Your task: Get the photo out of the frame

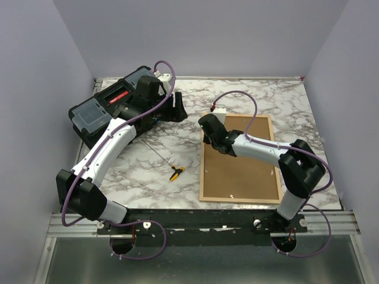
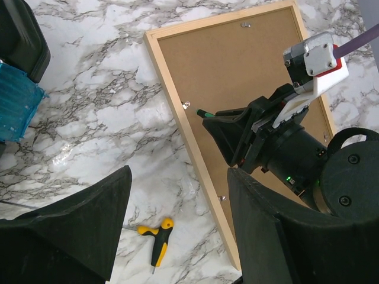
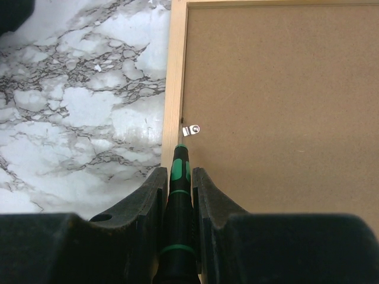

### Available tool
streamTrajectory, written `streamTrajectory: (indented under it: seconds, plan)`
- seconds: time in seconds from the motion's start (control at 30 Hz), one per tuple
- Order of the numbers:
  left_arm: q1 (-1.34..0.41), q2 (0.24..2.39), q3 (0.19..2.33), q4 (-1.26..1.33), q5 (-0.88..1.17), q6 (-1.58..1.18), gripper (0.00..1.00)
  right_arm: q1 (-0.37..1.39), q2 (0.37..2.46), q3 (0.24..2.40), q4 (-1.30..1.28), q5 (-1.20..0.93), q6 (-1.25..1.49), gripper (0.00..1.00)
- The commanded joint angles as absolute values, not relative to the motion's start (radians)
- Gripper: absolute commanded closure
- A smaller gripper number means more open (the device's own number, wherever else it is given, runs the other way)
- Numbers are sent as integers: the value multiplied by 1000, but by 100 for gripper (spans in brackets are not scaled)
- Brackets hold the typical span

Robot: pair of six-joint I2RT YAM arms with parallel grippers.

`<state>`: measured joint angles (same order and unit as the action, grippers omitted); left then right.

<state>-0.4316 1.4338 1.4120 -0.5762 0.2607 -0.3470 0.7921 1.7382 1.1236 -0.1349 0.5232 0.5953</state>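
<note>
- Find the frame lying flat, back upward, on the marble table in front of the right arm, long axis running away from the arm bases.
- Nothing to see of the photo; judged to be shut in beneath the brown backing board, face down against the pane.
- Look to the right gripper for the tool: clamped tight on a green-and-black screwdriver, poised over the frame's left long rail.
- Note the shaft pointing along that rail toward its far end, tip just short of a small metal clip and a touch to the clip's left; impossible to say whether touching.
- So, for the coming move: straight ahead of the tip and slightly to its right, inward from the rail onto the board. Probably only a short nudge needed to catch the clip and swing it aside.
- Count a second clip nearer along the same rail, and a small metal fitting on the far short rail; too small to tell how either is turned.
- Place the left gripper off to the frame's left, beside the black toolbox, fingers spread wide and holding nothing.
- Leave the clip to the right arm, plainly the nearer and already lined up.
- Mind the yellow-handled tool on the marble left of the frame, apart from both grippers.
</note>
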Motion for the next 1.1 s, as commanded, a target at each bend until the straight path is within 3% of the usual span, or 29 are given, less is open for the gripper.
streamTrajectory:
  seconds: [0.0, 0.73, 1.07]
  plan:
    - [-431, 1442, 1436, -558, 290, -344, 33, 805, 1734, 1137, -271, 485, 635, 99]
    - [-434, 1469, 1440, -564, 299, -348, 33, 821, 1705, 1195, -469, 495, 658, 99]
    - [-437, 1473, 1440, -567, 308, -349, 33, 822, 1468, 1037, -343, 365, 587, 99]
